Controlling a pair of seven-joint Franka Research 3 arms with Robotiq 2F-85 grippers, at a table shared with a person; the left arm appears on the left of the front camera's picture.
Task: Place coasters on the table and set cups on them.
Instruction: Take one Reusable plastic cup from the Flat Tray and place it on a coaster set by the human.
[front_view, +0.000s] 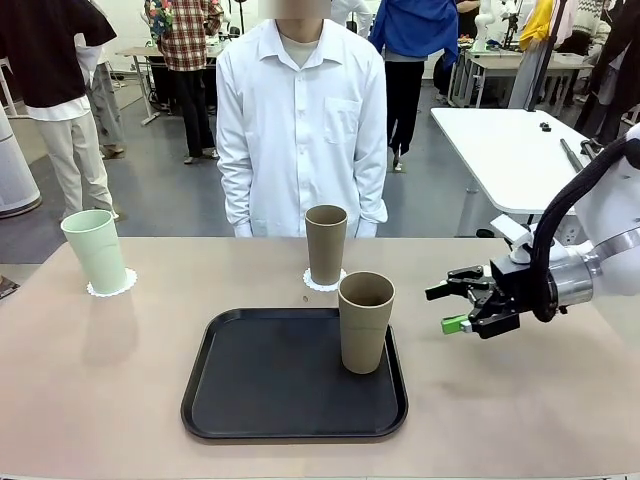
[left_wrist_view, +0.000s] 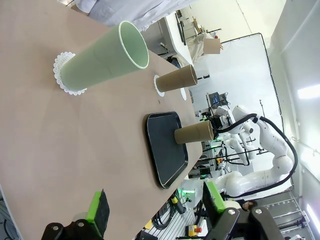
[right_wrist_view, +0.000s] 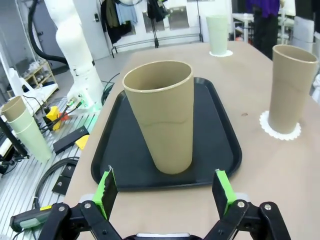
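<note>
My right gripper (front_view: 452, 308) hangs just above the table (front_view: 90, 380) with its jaws spread wide, nothing between them, pointed at the tan cup (front_view: 365, 322) standing upright on the black tray (front_view: 250, 400). From my right wrist I look straight down my fingers (right_wrist_view: 221, 188) at that cup (right_wrist_view: 162, 117): it sits near the tray's (right_wrist_view: 220, 130) near edge, just ahead of my green pads, not touching them, and its mouth looks empty from here, though I can't see to the bottom. Apart from that one cup, the tray's dark floor holds nothing.

Beyond the tray's far rim stands the second tan cup (front_view: 326, 244), upright on a white lacy coaster (front_view: 322, 284) whose scalloped edge peeks out all around the base. In my right wrist view that cup (right_wrist_view: 291, 90) rises off to the right on its coaster (right_wrist_view: 280, 131), well apart from my fingers.

Far over on my left side of the table, the mint green cup (front_view: 95, 250) stands on its own coaster (front_view: 112, 289). My left wrist sees this cup (left_wrist_view: 102, 60) sideways, its open rim showing a pale, empty interior, with the doily (left_wrist_view: 62, 75) ringing its base. My left gripper (left_wrist_view: 155, 207) is released too, green pads wide apart over bare tabletop, gripping nothing.

A person in a white shirt (front_view: 300, 130) stands at the far edge.
</note>
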